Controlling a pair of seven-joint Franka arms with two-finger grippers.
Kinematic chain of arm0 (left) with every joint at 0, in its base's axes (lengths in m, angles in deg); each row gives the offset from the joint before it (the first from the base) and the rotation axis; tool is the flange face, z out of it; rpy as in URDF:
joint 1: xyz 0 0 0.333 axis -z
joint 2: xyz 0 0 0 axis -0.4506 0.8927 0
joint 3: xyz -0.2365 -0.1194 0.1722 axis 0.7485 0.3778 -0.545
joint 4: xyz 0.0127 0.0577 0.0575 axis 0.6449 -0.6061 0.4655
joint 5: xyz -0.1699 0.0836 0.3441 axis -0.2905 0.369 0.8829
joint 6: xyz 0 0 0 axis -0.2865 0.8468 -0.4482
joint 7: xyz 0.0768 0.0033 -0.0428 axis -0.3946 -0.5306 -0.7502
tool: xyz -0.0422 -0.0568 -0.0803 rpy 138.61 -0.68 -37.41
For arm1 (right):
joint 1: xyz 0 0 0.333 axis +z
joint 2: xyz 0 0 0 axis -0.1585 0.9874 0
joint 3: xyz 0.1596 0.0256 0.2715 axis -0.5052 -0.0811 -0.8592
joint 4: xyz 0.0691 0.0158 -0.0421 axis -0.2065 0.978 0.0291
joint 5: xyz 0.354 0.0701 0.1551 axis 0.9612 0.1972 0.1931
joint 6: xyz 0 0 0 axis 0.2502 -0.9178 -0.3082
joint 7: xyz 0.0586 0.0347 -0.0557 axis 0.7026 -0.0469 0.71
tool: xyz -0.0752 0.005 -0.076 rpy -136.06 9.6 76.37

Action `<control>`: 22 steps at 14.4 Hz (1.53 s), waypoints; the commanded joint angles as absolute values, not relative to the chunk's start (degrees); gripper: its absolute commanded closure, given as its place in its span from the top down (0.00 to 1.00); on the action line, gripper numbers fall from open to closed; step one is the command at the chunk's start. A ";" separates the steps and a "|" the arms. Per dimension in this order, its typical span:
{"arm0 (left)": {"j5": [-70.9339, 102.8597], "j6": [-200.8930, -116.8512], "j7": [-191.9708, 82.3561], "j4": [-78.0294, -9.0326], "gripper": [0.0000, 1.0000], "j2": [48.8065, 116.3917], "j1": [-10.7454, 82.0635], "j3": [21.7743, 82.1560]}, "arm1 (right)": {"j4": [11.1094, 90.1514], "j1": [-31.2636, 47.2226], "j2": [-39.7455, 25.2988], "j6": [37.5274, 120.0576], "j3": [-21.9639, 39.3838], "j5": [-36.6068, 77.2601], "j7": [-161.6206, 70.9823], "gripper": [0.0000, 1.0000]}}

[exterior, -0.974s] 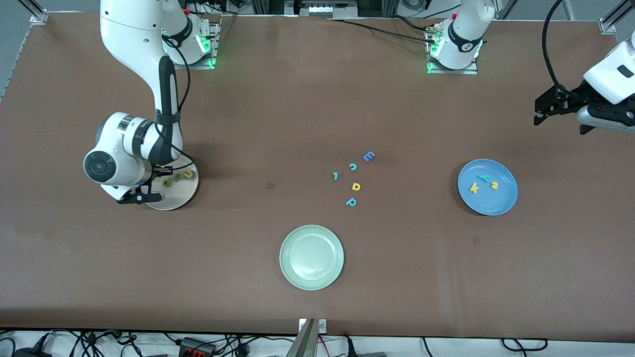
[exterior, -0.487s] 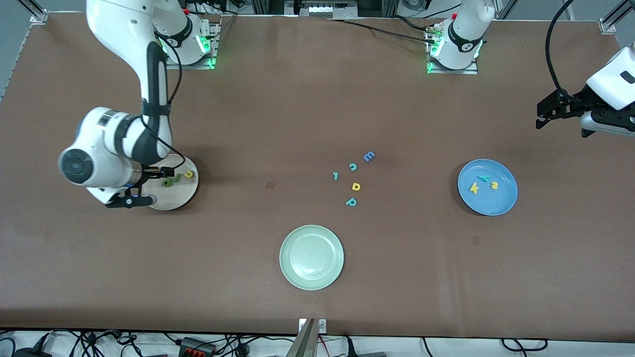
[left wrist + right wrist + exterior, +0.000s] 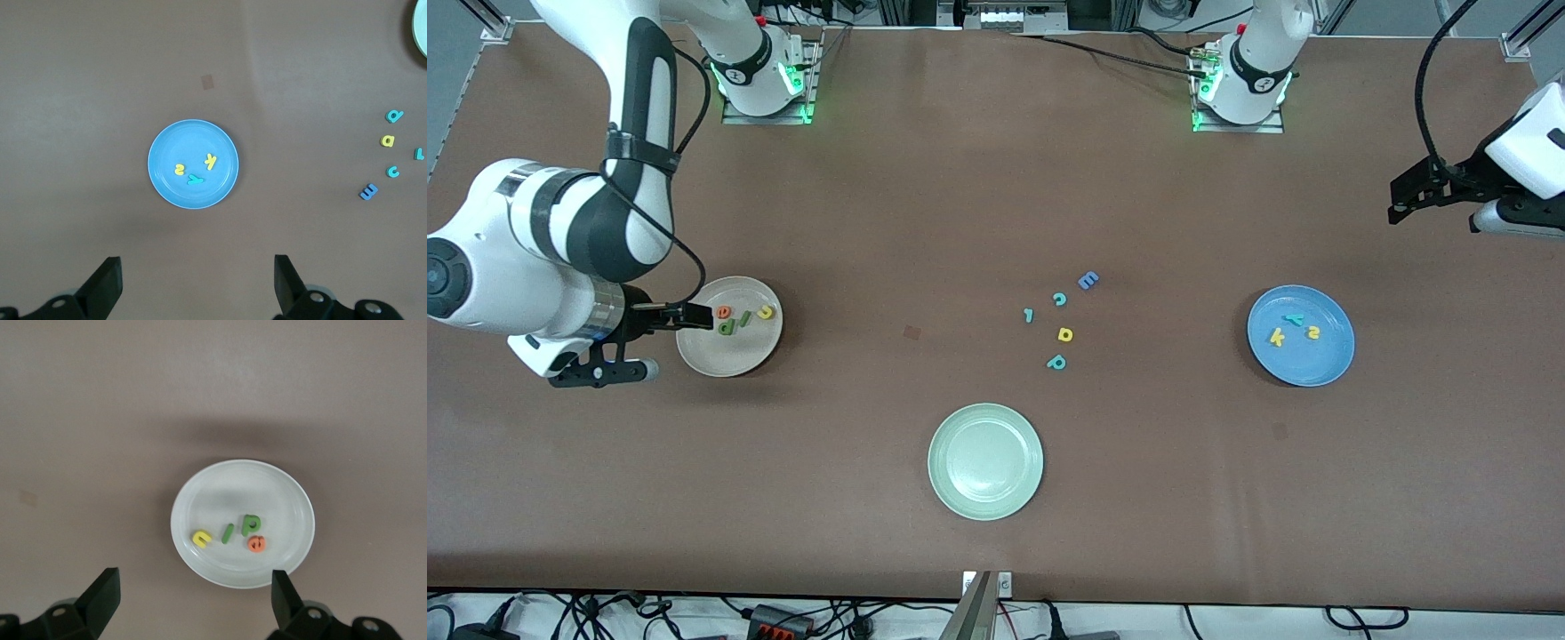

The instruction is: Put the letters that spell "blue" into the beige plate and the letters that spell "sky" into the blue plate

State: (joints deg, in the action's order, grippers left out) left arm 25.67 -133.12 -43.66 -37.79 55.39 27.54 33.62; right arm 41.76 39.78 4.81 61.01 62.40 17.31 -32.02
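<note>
The beige plate (image 3: 734, 356) (image 3: 247, 487) holds the orange e (image 3: 724, 312) (image 3: 255, 544), dark green b (image 3: 726, 327) (image 3: 251, 522), green l (image 3: 743, 321) (image 3: 228, 533) and yellow u (image 3: 765, 312) (image 3: 201, 537). My right gripper (image 3: 679, 345) (image 3: 193, 603) hangs open and empty over the plate's edge at the right arm's end. The blue plate (image 3: 1316, 363) (image 3: 167, 150) carries the yellow k (image 3: 1277, 337) (image 3: 211, 161), yellow s (image 3: 1312, 332) (image 3: 179, 170) and teal y (image 3: 1293, 319) (image 3: 194, 179). High up at the left arm's end of the table, my left gripper (image 3: 1394, 203) (image 3: 197, 287) waits open.
A pale green plate (image 3: 985, 460) sits nearest the front camera, mid-table. Loose letters lie in the middle: blue E (image 3: 1088, 280), teal c (image 3: 1059, 299), a small teal letter (image 3: 1029, 315), a yellow a/d shape (image 3: 1064, 334) and a teal p shape (image 3: 1056, 362).
My right gripper has opened, risen and drawn back toward the right arm's end. The orange e now lies uncovered in the beige plate. The left arm barely shifted.
</note>
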 commanded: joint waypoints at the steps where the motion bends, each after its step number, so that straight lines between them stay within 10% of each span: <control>1: 25.57 -130.66 -45.10 -33.03 1.00 58.47 28.10 33.29 | 38.89 38.87 5.44 59.41 63.99 21.01 -32.59 1.00; 14: 25.66 -130.48 -44.31 -33.12 1.00 58.47 28.63 33.90 | 32.29 -4.69 -16.17 57.65 10.24 -14.31 -49.21 1.00; 22: 25.66 -130.22 -43.96 -33.38 1.00 58.30 28.19 33.90 | 32.38 -12.02 -19.96 56.25 6.78 -14.85 -49.39 1.00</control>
State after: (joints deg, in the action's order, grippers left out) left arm 25.67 -131.74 -44.19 -35.00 57.66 28.47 33.87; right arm 32.18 -10.05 -18.37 57.34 8.88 -13.65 -48.80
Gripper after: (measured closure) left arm 0.000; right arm 0.000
